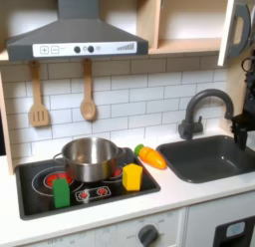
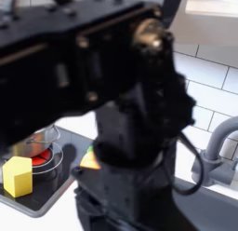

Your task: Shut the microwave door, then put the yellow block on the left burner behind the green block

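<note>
Since the arm (image 2: 125,104) blurs across the second exterior view, I cannot tell whether the pincer is open or closed. Step in hand, by my judgement: shutting the microwave door (image 1: 237,30). I would push its outer face near the handle edge and swing it flush. The door is white-framed with a dark window and stands ajar. The yellow block (image 1: 131,176) sits near the cooktop's (image 1: 28,203) front right corner, the green block (image 1: 62,191) near its front edge.

A bright yellow block (image 1: 131,176), a green block (image 1: 61,191), an orange carrot (image 1: 151,157), white tiles (image 1: 139,97).
</note>
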Action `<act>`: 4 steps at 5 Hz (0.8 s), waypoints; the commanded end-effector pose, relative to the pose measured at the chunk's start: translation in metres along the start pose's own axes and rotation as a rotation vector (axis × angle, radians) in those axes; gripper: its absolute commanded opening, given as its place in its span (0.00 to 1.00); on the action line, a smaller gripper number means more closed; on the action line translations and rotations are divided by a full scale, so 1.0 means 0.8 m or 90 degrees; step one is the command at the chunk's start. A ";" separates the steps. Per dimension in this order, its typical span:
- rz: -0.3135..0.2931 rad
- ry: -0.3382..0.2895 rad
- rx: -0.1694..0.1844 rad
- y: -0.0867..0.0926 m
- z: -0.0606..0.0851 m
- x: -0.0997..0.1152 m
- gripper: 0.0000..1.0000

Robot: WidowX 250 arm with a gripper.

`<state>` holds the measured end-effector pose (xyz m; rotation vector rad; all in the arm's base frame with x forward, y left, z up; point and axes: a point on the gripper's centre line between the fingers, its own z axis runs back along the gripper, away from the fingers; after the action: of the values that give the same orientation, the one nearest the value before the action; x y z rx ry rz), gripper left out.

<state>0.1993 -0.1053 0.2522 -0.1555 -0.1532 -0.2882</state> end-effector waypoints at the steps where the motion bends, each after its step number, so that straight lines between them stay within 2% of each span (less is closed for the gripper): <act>1: 0.034 -0.024 0.013 0.005 -0.005 0.033 1.00; 4: 0.089 -0.049 0.018 0.027 -0.005 0.065 1.00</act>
<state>0.2547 -0.1000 0.2533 -0.1465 -0.2156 -0.1426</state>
